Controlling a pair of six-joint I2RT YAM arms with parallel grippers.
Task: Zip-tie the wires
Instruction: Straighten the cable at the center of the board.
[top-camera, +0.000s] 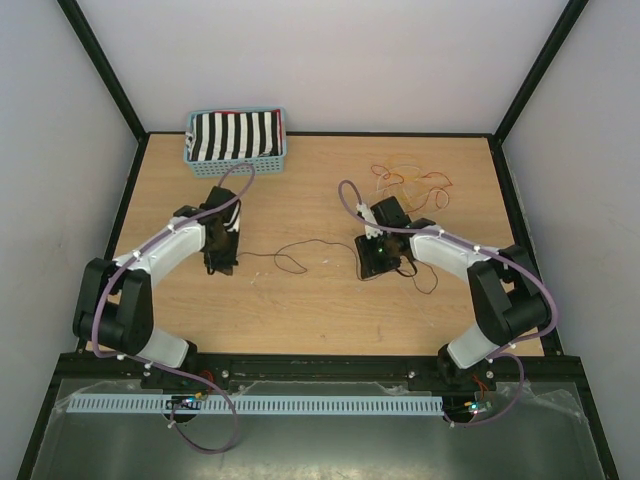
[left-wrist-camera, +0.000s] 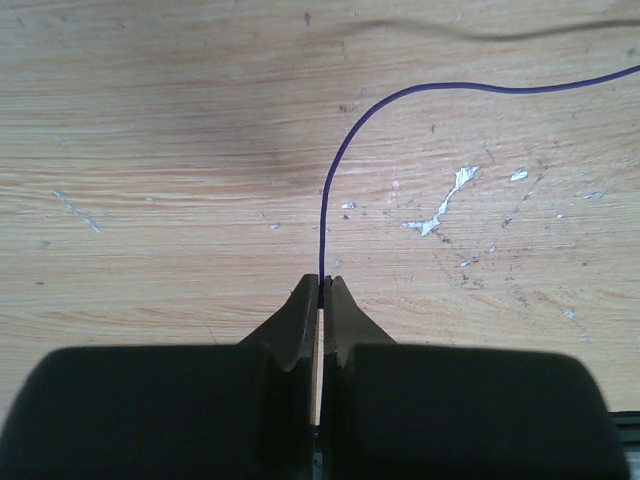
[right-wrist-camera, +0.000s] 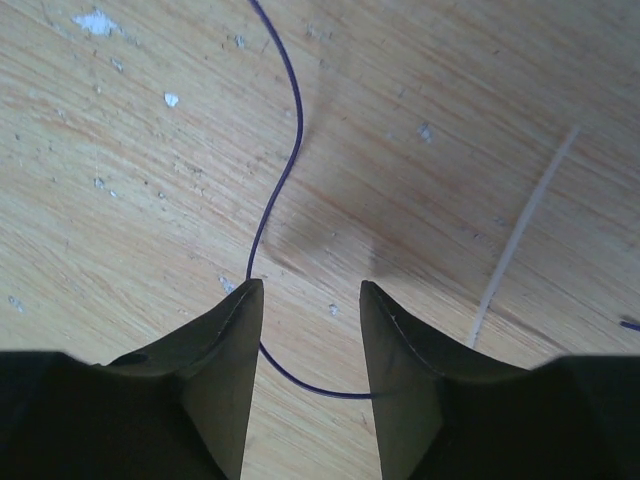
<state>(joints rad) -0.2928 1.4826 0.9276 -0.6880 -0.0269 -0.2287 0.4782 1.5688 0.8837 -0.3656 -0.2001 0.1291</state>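
On a wooden table (top-camera: 300, 310), the left gripper (left-wrist-camera: 321, 285) is clenched on a dark wire (left-wrist-camera: 330, 190) that curves away to the right. The right gripper (right-wrist-camera: 305, 300) is released, its jaws apart on either side of the same wire. A pale zip tie (right-wrist-camera: 521, 235) lies beside it. Orange, red and yellow wires (top-camera: 410, 180) sit tangled far right, and a basket (top-camera: 236, 165) stands far left.

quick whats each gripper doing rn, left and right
left gripper: closed, pinching the dark wire.
right gripper: open, dark wire passing between its jaws, not gripped.
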